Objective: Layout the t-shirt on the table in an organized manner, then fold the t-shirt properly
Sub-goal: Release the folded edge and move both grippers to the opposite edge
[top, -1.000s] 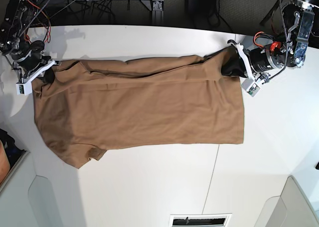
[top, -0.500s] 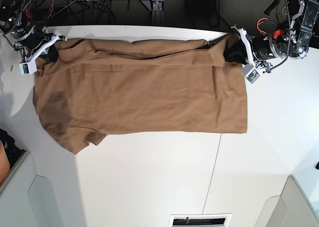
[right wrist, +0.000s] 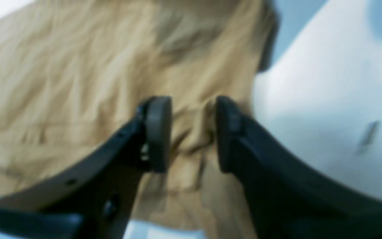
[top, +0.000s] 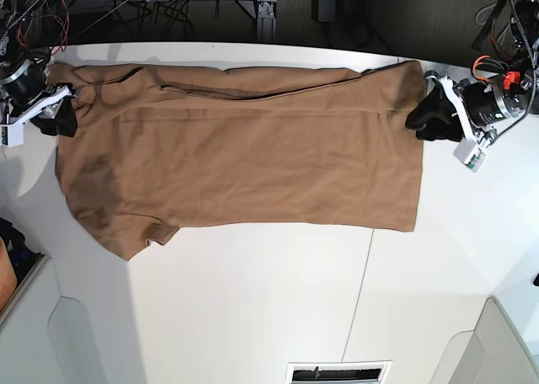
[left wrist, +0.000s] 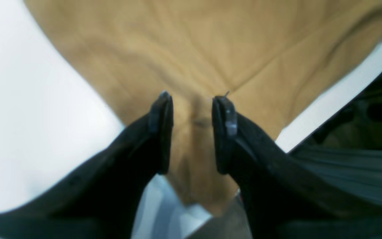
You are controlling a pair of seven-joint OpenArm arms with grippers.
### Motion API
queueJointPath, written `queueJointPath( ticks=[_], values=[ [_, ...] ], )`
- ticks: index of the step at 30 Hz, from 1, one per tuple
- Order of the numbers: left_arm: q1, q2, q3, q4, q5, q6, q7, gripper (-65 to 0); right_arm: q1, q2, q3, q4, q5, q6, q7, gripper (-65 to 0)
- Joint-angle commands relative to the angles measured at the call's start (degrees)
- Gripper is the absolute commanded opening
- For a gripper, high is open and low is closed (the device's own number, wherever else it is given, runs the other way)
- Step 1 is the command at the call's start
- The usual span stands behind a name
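One t-shirt (top: 244,169), tan, lay spread flat across the table (top: 278,308). Soft, light, limp cloth; likely best pinched at corners or hem. Left gripper (left wrist: 192,109) and right gripper (right wrist: 192,116) stood parted, cloth below, unclamped.

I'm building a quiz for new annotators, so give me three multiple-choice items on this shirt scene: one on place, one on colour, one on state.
1. Where does the t-shirt lie?
A. spread on the table
B. hanging off the near edge
C. in a bin

2. What colour is the t-shirt?
A. blue
B. tan-brown
C. white

3. How do the jaws of the left end effector stand?
A. clamped shut
B. parted, cloth below them
C. out of view

Key: 1 A, base view shows it flat; 2 B, seen in every view; 3 B, left wrist view shows the gap.
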Motion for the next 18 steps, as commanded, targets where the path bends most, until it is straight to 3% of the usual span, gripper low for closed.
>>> queueJointPath(
  ticks=[1,5,11,15,18],
  values=[
    [-1.6,-1.0,-1.0,0.8,-0.9,-0.6,-1.6,-42.0,2.2,1.0,0.8,0.8,1.0,-0.1,1.6,-41.8],
    [-5.9,-0.5,-1.0,-1.9,1.0,-0.6,-5.4,-42.0,8.7,1.1,0.8,-3.3,-1.1,-1.4,3.8,-41.8],
    [-15.8,0.4,-1.0,-14.8,0.7,-0.6,-5.8,-41.9,22.1,1.6,0.8,-17.3,-5.7,-1.9,5.2,-40.2],
    [-22.2,0.5,0.3,-24.2,0.0,-0.6,-5.8,-31.4,29.4,3.6,0.8,-28.5,-7.9,-1.9,8.0,-31.7],
    [-26.7,0.5,2.7,-31.5,0.0,-0.6,-6.5,-30.0,33.7,5.1,0.8,-35.7,-9.6,-1.9,9.3,-31.4]
  ],
)
